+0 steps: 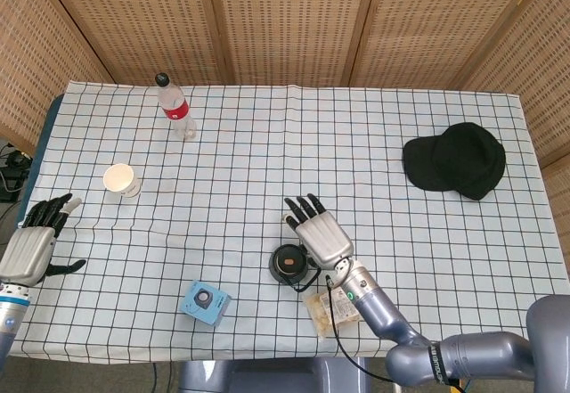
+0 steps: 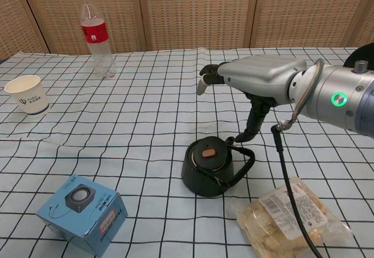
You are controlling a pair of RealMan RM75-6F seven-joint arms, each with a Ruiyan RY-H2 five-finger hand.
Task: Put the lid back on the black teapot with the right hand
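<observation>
Low centre of the chest view, the black teapot (image 2: 208, 168) already wears its lid (image 2: 208, 151); the right hand (image 2: 260, 76) hovers above, fingers apart, empty — only withdrawal remains, I'd judge.

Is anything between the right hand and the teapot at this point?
Nothing visible. The right hand hovers open just above and beside the teapot, whose lid already sits on it. The snack bag lies off to the side.

Bright even light, soft shadows (sharp focus)
</observation>
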